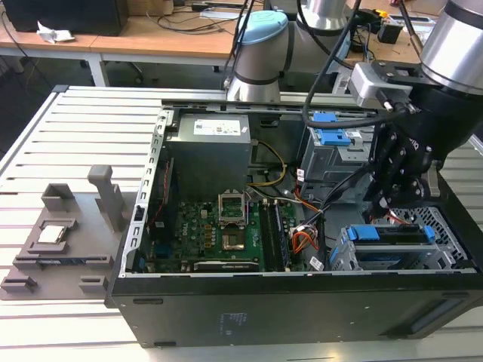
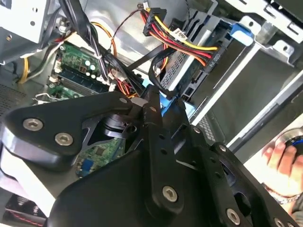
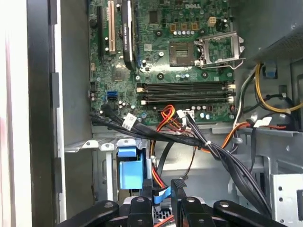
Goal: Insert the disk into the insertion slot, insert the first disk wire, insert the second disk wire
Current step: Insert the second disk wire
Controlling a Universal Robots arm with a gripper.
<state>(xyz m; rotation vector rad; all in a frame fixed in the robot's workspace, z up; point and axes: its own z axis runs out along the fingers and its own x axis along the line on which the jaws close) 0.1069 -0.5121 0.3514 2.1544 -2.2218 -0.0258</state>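
The disk (image 1: pixel 392 235), in its blue carrier, sits in the insertion slot (image 1: pixel 447 226), the low perforated cage at the case's corner on the exterior view's right. My gripper (image 1: pixel 392 200) hangs just above the disk's end nearest the motherboard. The first disk wire (image 2: pixel 184 45), red, yellow and black, runs from a dark plug to the disk's edge (image 2: pixel 215 56). A thin black cable (image 2: pixel 158 75), the second disk wire, loops down into my gripper (image 2: pixel 150 100), which is part open at its end. My gripper (image 3: pixel 162 189) stands beside the blue carrier (image 3: pixel 130 165).
The motherboard (image 1: pixel 226 226) fills the case floor, with the power supply (image 1: pixel 207 147) behind it. A taller cage with a blue latch plate (image 1: pixel 332 137) stands behind the slot. Cable bundles (image 3: pixel 199 142) cross beside my gripper. A person's hand (image 2: pixel 279 158) is outside the case. A grey fixture (image 1: pixel 60 234) lies on the table.
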